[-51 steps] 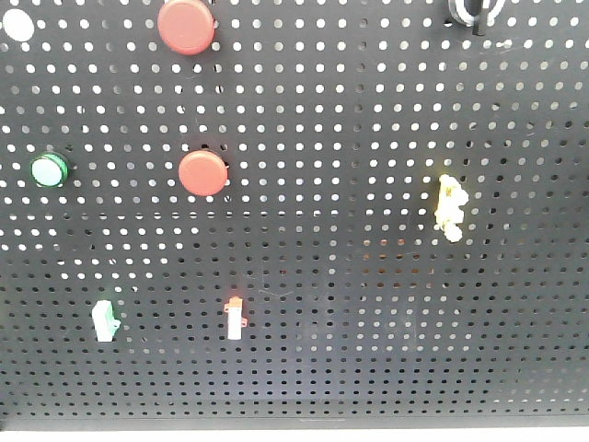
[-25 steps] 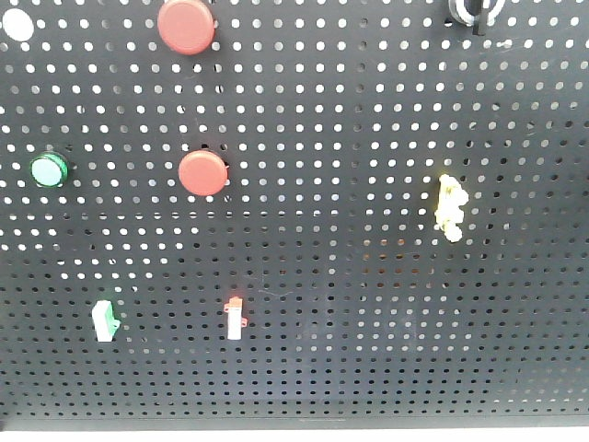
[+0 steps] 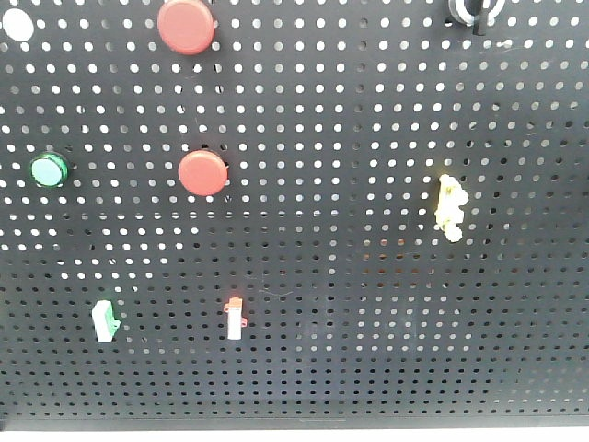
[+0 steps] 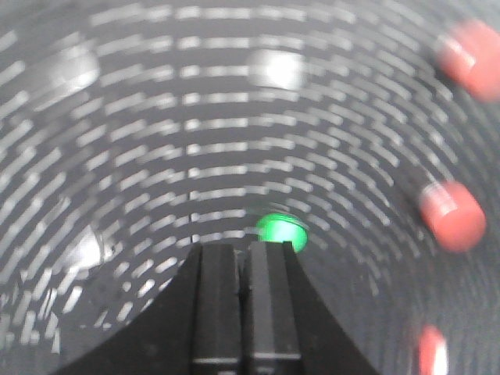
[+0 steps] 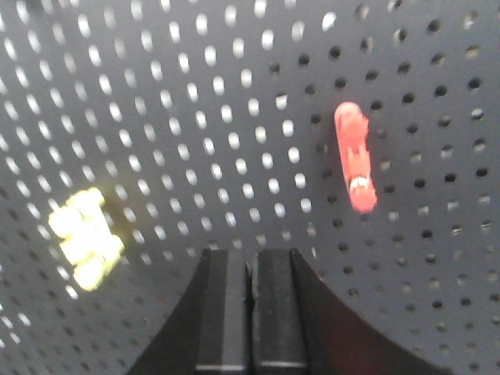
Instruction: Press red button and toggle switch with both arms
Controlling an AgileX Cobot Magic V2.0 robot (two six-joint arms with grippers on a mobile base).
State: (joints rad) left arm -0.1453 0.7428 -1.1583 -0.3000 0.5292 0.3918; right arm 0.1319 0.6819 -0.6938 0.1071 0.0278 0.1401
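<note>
Both fingers (image 4: 215, 308) (image 5: 226, 312) closed (red button (image 3: 186, 26) untouched)

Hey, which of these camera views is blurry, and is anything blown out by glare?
Left wrist view: heavy blur, the holes of the black perforated panel streak into arcs, and the round green button glows above the shut left pincer. Right wrist view: mildly soft, yellow lever overexposed. Front view: sharp, evenly lit.

Pegboard (image 3: 363, 364) black, regular grid of round holes showing white. Red button (image 3: 186, 26) and smaller button (image 3: 202, 173) matte red, third button (image 3: 48, 170) green, lever (image 3: 449, 207) yellow. Toggle switch (image 3: 471, 11) black in silver-white collar; green-tipped stick (image 3: 105, 320) and red-tipped stick (image 3: 236, 319) white-bodied.
</note>
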